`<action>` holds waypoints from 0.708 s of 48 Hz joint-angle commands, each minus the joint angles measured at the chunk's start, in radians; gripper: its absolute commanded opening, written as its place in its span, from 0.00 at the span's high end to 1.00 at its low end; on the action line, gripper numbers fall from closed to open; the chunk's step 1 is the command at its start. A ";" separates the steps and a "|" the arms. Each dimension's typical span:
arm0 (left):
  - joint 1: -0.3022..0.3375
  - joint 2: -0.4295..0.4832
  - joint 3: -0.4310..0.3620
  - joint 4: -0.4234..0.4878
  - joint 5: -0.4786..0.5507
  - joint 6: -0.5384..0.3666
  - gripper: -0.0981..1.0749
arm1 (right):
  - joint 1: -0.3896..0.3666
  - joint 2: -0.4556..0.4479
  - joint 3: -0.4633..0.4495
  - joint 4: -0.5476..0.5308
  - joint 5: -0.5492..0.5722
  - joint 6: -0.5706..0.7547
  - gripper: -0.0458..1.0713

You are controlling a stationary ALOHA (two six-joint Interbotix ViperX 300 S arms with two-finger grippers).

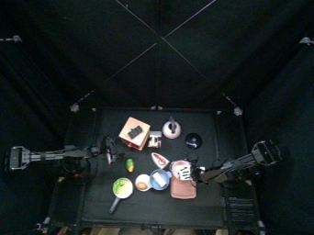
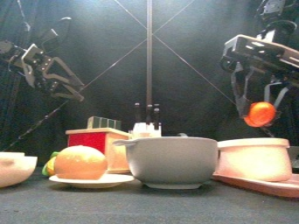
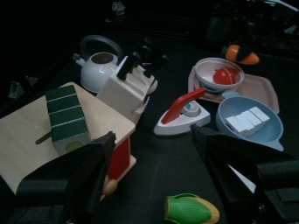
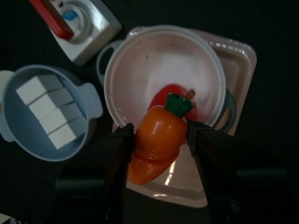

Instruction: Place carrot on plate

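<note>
My right gripper is shut on an orange carrot with a green top. In the front view the carrot hangs in the air under the right gripper, above a white pot on a pink tray. Seen from the wrist, it hovers over the pot, which has a red thing inside. A small white plate bearing a bread roll stands at the front left. My left gripper is open and holds nothing, hanging above the table's left side.
A grey-blue bowl of white cubes sits beside the pot. A red-handled iron, a white kettle, a wooden box and a white pan also crowd the table.
</note>
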 commanded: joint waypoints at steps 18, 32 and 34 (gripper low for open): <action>-0.043 0.002 -0.023 0.055 -0.002 0.002 0.05 | 0.179 0.137 -0.110 0.000 0.037 0.184 0.34; -0.037 0.002 -0.029 0.078 0.015 0.002 0.05 | 0.196 0.233 -0.147 -0.002 0.041 0.199 0.34; -0.037 0.003 -0.031 0.078 0.015 0.002 0.05 | 0.195 0.241 -0.147 0.002 0.040 0.199 0.34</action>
